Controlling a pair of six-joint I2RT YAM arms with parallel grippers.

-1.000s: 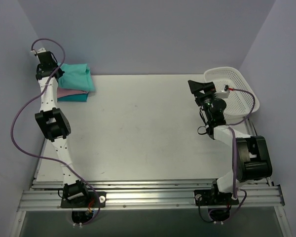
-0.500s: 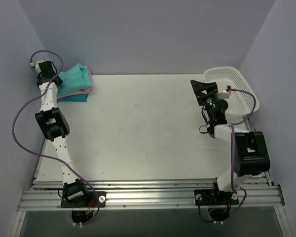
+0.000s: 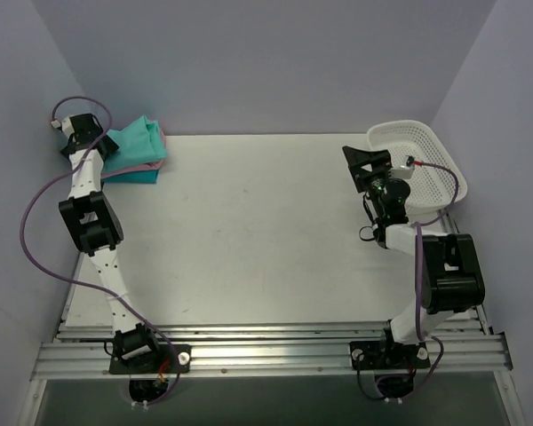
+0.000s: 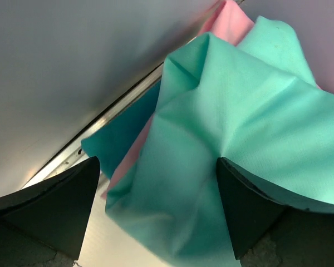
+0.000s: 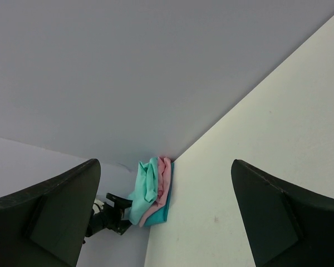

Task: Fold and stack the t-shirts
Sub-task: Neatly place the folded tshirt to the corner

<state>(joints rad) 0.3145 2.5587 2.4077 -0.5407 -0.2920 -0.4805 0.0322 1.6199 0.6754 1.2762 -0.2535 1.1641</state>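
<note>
Nearly finished, I judge: three t-shirts (image 3: 133,155) sit stacked at the table's (image 3: 249,231) ten o'clock corner, the green shirt (image 4: 234,139) rumpled on top. The left gripper (image 4: 157,183) stands wide over it, and the right gripper (image 3: 354,158), at two o'clock, is wide and empty.

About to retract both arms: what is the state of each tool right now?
Left tool: open, not clamping the teal-green t-shirt in front of it.
Right tool: open, empty.
</note>
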